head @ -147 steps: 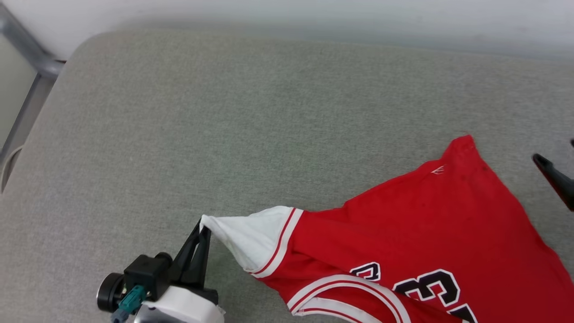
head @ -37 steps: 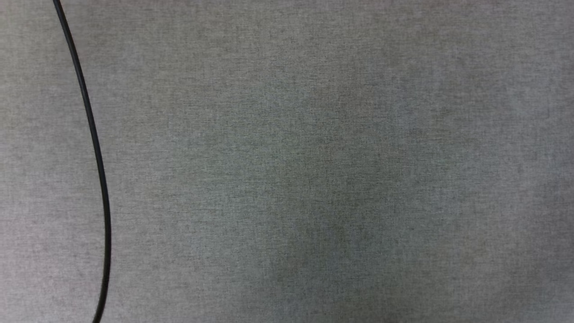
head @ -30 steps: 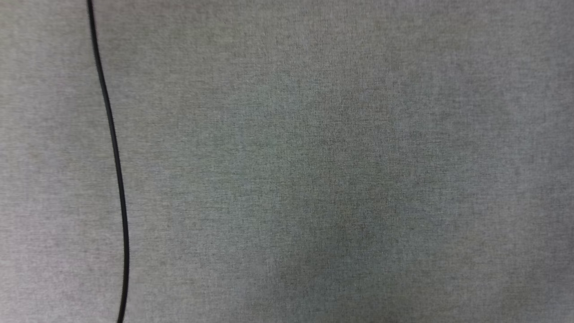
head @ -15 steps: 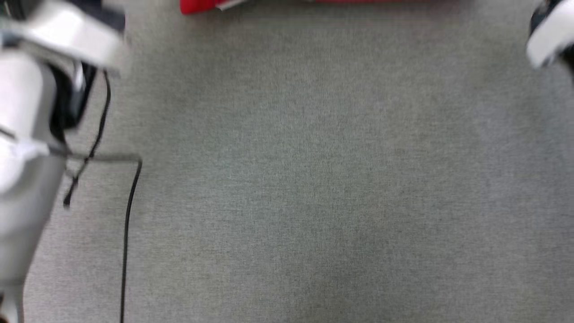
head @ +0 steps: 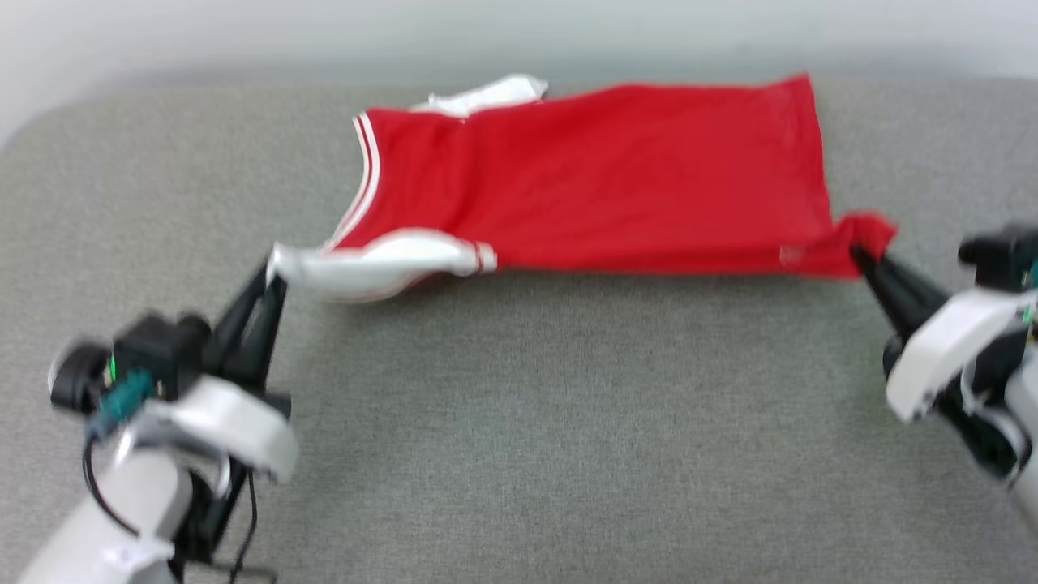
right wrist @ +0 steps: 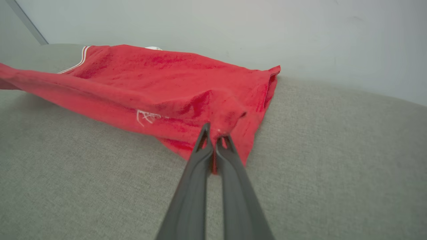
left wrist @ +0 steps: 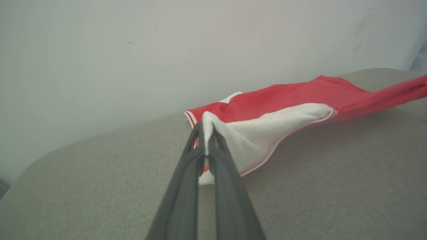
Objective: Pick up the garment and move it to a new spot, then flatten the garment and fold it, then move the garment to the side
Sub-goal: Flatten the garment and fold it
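Note:
The garment [head: 600, 178] is a red T-shirt with white sleeves and striped trim, stretched sideways across the far half of a grey cushion. My left gripper [head: 272, 276] is shut on the tip of its white sleeve [left wrist: 267, 130], which rises off the cushion. At the right, my right gripper [head: 858, 253] is shut on a bunched red hem corner [right wrist: 230, 116]. In the left wrist view the left gripper [left wrist: 206, 128] pinches white cloth. In the right wrist view the right gripper [right wrist: 215, 131] pinches red cloth. The near edge of the garment [right wrist: 150, 86] hangs taut between both grips.
The grey fabric cushion [head: 535, 422] spreads wide in front of the garment. A pale wall [head: 519, 32] runs close behind the cushion's far edge. The cushion's rounded left corner [head: 32, 130] lies at the upper left.
The head camera has swung up from bare grey fabric, so both arms and the garment come into the picture. The garment now lies stretched out farther back than several seconds ago.

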You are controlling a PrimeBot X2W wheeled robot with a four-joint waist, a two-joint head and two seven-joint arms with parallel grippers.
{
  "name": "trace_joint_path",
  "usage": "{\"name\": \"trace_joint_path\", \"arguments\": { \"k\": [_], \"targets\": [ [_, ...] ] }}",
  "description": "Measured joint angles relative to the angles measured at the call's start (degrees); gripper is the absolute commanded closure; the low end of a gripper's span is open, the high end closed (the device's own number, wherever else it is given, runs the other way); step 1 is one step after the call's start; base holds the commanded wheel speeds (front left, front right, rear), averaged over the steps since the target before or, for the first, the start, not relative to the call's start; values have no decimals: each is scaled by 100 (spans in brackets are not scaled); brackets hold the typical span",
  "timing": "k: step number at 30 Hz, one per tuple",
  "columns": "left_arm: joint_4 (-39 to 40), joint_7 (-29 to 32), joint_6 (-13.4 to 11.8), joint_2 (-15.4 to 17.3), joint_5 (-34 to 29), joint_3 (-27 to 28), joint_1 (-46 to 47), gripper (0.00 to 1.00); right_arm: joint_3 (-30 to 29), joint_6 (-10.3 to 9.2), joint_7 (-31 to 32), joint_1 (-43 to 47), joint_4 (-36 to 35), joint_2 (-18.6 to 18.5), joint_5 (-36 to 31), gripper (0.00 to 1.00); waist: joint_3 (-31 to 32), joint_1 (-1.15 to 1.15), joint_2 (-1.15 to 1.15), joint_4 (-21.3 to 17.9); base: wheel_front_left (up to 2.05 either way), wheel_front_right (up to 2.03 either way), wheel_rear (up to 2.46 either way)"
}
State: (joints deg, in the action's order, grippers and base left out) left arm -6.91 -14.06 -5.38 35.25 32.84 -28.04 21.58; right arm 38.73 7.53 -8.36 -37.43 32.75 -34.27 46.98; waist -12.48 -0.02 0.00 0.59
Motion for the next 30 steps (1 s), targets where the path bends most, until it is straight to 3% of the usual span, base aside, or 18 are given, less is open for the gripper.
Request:
{"name": "trace_joint_path", "arguments": {
  "k": [14,30],
  "targets": [
    [548,359,-221,226,769,-219,-2221,100,-278,0,191,2019,-402,-282,119,100,945,0,0,54,0,0,0],
    [689,632,-280,143,1326,-519,-3379,100,-1300,1,598,3912,-1283,-392,108,100,1284,1,0,121,0,0,0]
  ]
}}
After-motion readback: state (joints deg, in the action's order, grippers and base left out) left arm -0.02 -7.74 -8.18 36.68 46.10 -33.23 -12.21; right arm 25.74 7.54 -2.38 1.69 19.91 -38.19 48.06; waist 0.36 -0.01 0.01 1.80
